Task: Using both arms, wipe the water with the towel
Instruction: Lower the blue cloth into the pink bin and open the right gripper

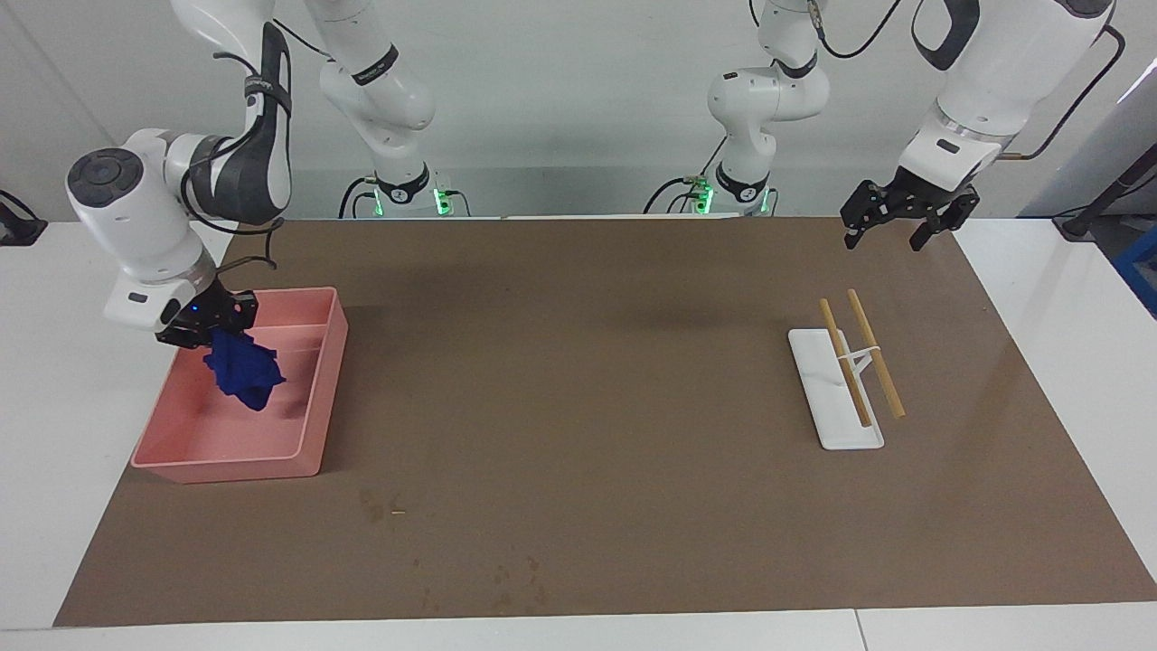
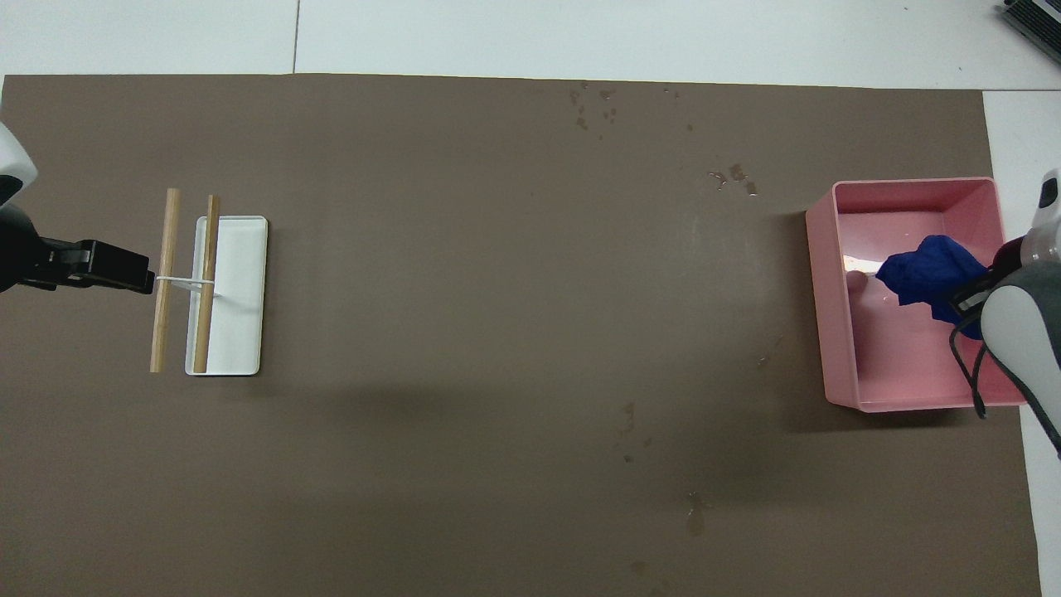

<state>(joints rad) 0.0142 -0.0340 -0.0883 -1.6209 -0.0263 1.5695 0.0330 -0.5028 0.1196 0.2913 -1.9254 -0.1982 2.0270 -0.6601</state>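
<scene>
Facing view shows the right gripper [image 1: 210, 318] opening to let go of the blue towel [image 1: 244, 371], which hangs bunched and limp over the pink bin [image 1: 321, 398], clear of its floor as far as I can judge. The bin sits at about nine o'clock on the brown mat [image 1: 578, 362] in this view. The water [image 1: 515, 579] lies as faint blotches near the mat's edge farthest from the robots, around six to seven o'clock, with more specks near the bin at [image 2: 733, 176] in the overhead view. To do this step well, I'd open the fingers and let the towel drop into the bin, then draw the hand away, so the cloth doesn't snag the rim or drag the light bin along. The left gripper [image 1: 895, 221] hangs waiting with its fingers spread and empty, above the mat near the rack [image 1: 836, 389] at three o'clock. The towel looks soft, thick and absorbent, folding on itself; the bin is smooth, rigid plastic with rounded corners; the mat is matte and slightly fibrous; the rack is a flat white tray bearing two round wooden rods [image 1: 875, 353].
</scene>
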